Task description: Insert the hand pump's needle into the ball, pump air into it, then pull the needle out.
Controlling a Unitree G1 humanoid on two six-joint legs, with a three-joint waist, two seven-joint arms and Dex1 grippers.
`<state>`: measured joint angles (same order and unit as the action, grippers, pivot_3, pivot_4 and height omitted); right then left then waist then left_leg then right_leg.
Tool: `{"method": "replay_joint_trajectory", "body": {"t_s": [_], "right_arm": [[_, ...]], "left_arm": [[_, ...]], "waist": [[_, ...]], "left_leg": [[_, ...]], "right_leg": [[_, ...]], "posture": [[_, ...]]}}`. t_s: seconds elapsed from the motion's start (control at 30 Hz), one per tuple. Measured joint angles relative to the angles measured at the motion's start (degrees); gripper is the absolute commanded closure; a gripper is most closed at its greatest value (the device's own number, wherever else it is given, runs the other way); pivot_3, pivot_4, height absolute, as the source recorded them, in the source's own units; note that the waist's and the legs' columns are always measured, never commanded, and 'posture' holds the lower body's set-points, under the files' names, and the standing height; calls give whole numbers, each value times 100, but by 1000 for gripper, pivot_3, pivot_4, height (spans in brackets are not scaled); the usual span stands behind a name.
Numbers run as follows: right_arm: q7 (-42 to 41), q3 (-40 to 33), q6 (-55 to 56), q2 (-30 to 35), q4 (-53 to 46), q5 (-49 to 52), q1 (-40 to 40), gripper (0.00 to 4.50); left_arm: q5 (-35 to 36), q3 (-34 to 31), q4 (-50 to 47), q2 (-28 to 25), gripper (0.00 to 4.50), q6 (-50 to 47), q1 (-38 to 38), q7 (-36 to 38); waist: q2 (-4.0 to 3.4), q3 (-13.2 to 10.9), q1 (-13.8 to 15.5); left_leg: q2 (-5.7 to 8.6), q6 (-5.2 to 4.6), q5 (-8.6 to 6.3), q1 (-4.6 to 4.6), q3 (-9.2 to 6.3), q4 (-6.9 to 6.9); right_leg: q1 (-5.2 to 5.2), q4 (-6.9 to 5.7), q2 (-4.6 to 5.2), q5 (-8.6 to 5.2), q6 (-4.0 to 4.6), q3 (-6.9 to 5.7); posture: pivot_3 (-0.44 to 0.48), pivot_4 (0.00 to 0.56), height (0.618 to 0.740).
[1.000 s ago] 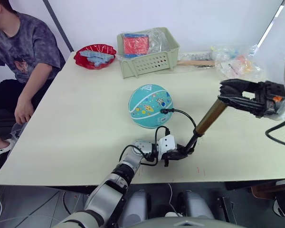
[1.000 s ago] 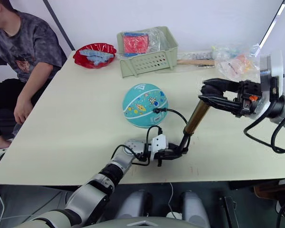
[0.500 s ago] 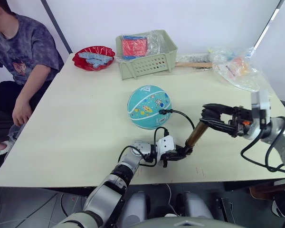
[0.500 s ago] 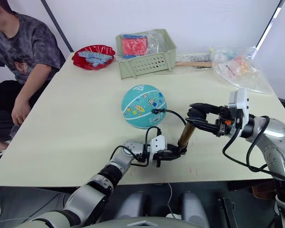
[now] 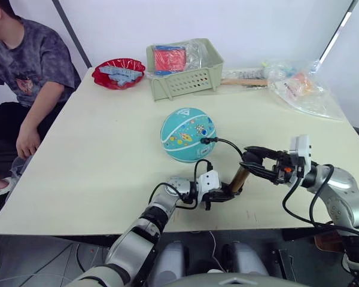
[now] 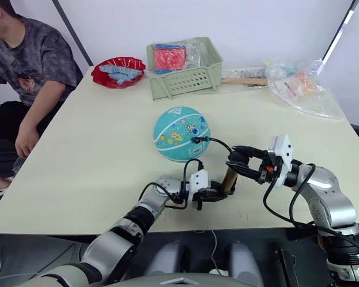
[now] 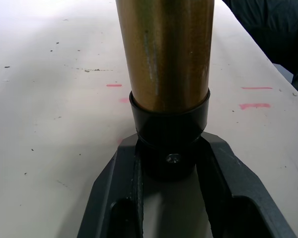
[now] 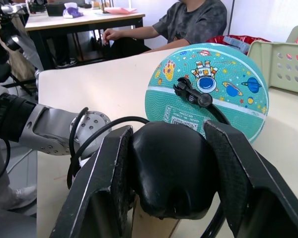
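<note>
The teal ball (image 5: 188, 134) rests mid-table. The needle's black fitting (image 8: 188, 94) is seated in the ball's side, with the pin itself hidden inside. A thin black hose (image 5: 230, 143) loops from it to the hand pump (image 5: 239, 179), which stands tilted near the table's front edge. My left gripper (image 5: 224, 192) is shut on the pump's black base cap (image 7: 169, 144), holding it against the table. The right gripper (image 5: 251, 160) is shut on the black handle (image 8: 171, 168), low over the bronze barrel (image 7: 164, 49).
A green basket (image 5: 185, 69) with a red packet stands at the back, a red bowl (image 5: 118, 70) to its left. Plastic bags (image 5: 302, 86) lie at the back right. A person (image 5: 24, 66) sits at the table's left side.
My right gripper has pushed the handle down and leftward toward the base, so much less of the pump shows. The left gripper and the ball have stayed put.
</note>
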<state>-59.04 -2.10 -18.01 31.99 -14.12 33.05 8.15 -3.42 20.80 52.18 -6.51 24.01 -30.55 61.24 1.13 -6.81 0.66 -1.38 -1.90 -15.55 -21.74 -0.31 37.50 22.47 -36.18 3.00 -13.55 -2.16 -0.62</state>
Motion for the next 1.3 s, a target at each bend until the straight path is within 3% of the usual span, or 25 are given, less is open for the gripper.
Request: {"method": "replay_joint_trajectory", "body": {"t_s": [0.4,0.53,0.83,1.0,1.3], "right_arm": [[153,-639,-1156,506,-441,874,546,2756],[178,-901,-1526,891,-443,1286,1065,2756],[304,-1470,-1941,1240,-462,2062,1637,2756],[321,-1492,-1952,1276,-522,2158,1620,2756],[154,-1154,-1214,1108,-781,1531,800,2756]], "left_arm": [[49,-7,-43,13,3430,14,-20,80],[52,-11,-43,19,3430,16,-60,77],[49,-4,-40,23,3430,25,-68,82],[42,2,-40,18,3430,27,-55,83],[22,5,-40,-5,3430,28,-10,29]], "waist": [[-23,-49,7],[-51,-92,3],[-40,-100,12],[-42,-98,11],[-16,-65,-5]], "left_leg": [[5,0,0,-18,1,0],[8,0,0,-21,8,6],[7,0,0,-23,4,6],[7,0,0,-21,3,6],[4,0,0,-2,4,6]], "right_leg": [[15,0,6,9,-14,0],[17,0,11,11,-18,5],[16,0,12,11,-17,2],[16,-2,11,10,-17,2],[0,-4,7,10,-18,2]], "posture": [[0,150,738],[0,150,738],[0,150,738],[0,150,738],[0,150,738]]}}
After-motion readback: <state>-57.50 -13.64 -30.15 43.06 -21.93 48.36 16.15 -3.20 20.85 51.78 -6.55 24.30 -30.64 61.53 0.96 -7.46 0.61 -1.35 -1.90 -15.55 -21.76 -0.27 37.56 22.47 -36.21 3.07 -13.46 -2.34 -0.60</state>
